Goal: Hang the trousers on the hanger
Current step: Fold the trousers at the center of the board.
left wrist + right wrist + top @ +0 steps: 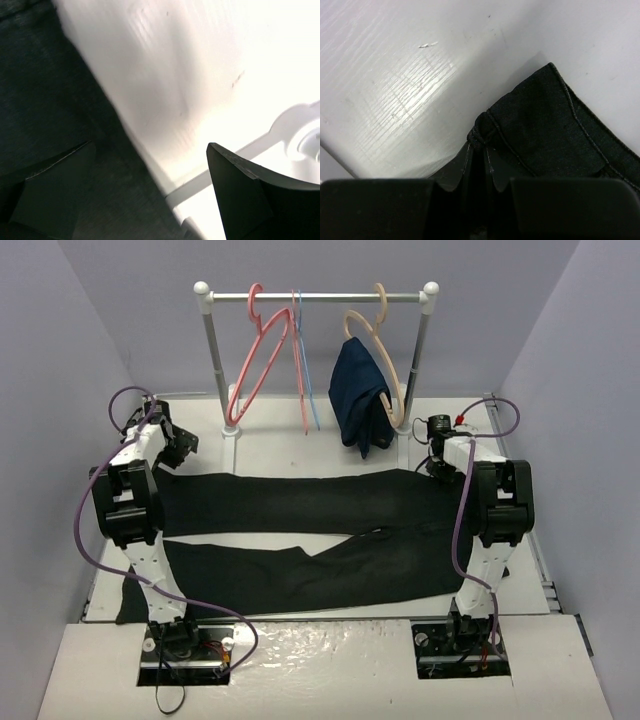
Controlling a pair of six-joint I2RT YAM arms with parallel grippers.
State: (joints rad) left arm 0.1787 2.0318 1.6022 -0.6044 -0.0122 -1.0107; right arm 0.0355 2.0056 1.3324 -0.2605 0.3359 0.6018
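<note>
The table (300,455) is seen by the top camera from high above its near edge. That view is tilted down and forward towards the rail (315,297) at the far end, from far enough back that the whole surface is taken in. The left wrist view is taken very close to the surface, past the left gripper (150,146). The right wrist view is equally close, past the right gripper (477,150). The trousers (300,502) are shared by all three views, and the rail's foot (305,135) by the top and left wrist views.
</note>
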